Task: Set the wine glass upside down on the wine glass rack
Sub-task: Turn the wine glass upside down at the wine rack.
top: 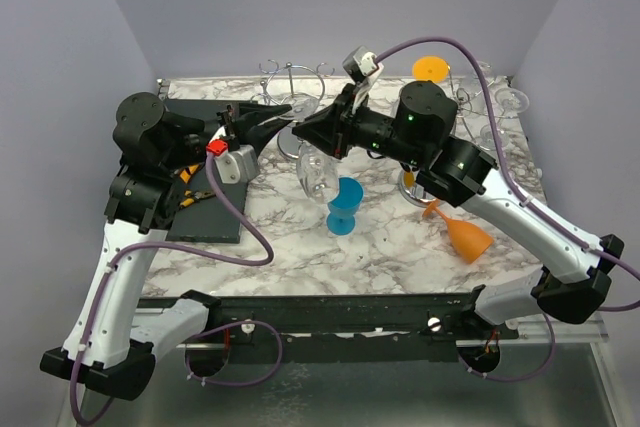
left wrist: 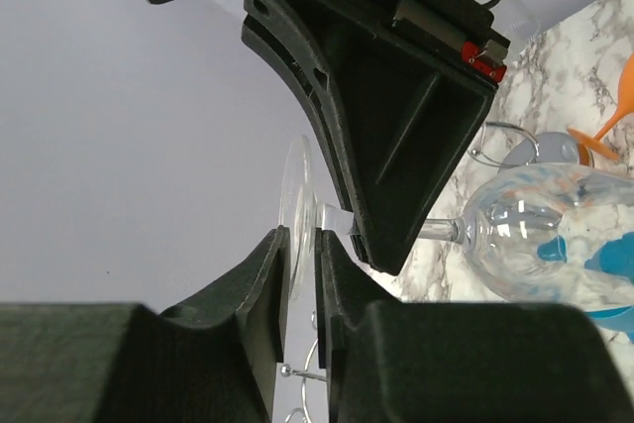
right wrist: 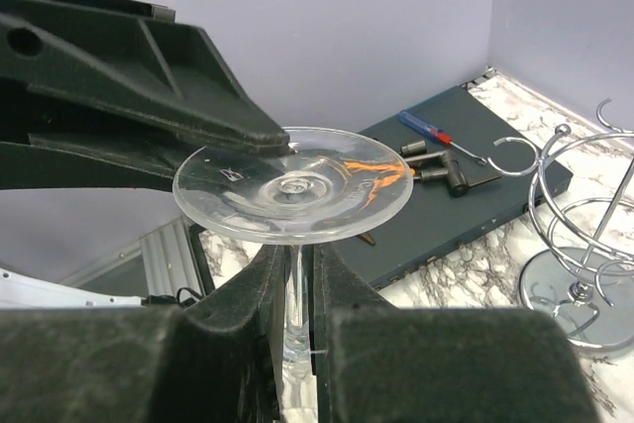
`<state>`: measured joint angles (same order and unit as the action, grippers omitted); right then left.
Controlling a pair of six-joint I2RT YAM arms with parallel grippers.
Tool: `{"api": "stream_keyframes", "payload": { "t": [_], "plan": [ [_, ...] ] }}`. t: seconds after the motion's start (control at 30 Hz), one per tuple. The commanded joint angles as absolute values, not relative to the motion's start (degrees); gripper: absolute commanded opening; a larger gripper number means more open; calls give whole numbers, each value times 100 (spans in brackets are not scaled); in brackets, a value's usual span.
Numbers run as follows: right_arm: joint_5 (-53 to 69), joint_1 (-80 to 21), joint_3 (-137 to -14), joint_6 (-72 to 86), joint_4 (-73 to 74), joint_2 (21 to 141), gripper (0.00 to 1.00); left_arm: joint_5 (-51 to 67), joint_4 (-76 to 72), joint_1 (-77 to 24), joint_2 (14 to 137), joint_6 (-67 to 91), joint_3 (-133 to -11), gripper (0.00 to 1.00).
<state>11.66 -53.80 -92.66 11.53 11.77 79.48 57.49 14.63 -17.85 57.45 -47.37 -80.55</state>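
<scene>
Two tools (left wrist: 300, 250) (right wrist: 294, 263) on one wine glass (top: 318, 175)

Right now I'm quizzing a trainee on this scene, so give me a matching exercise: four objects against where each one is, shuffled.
1 clear wine glass
2 orange wine glass
3 blue glass
4 screwdriver

A on its side on the table
B on the dark mat
C stem in the right gripper
D standing on the table

Pairs: 1-C, 2-A, 3-D, 4-B
</scene>
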Motion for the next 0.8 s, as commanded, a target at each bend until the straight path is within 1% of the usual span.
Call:
{"api": "stream_keyframes", "payload": {
  "t": [0.0,0.1,0.17,0.2,0.23,0.3,0.33,0.37,0.5,0.6,0.67,0.73,0.77],
  "plan": [
    [1396,-5442,-9468,1186,793,7978,0,6023,1450,-1910,5747,-4863,-7994,18],
    [1460,-5458,-9487,1211,777,8023,0,5962,1450,-2000,5810,-4972,-8032,16],
    [1493,-5476,-9475,1212,771,8030,0,5890,1451,-2071,5851,-5112,-8020,10],
    [1507,-5480,-9461,1205,794,8024,0,5852,1450,-2112,5862,-5238,-7976,5],
    [1504,-5484,-9460,1204,827,8008,5,5817,1450,-2144,5854,-5445,-7920,0],
    [1470,-5484,-9437,1174,950,7927,20,5746,1452,-2209,5820,-5864,-7787,0],
    [1414,-5484,-9407,1155,1024,7859,25,5733,1450,-2244,5810,-6071,-7741,0],
    [1337,-5484,-9369,1134,1093,7781,32,5710,1452,-2264,5810,-6208,-7720,0],
    [986,-5484,-9036,1079,1327,7274,52,5600,1451,-2335,5921,-6287,-7910,0],
    [788,-5484,-8944,1047,1740,7020,62,5564,1401,-2378,5975,-6422,-8000,0],
    [674,-5484,-9026,999,2289,6931,69,5484,1356,-2420,6026,-6496,-8051,0],
    [508,-5486,-9137,977,2907,6795,74,5385,1312,-2442,6080,-6534,-8102,0],
    [352,-5484,-9216,982,3132,6711,75,5366,1295,-2450,6098,-6537,-8120,0]
  ]
}}
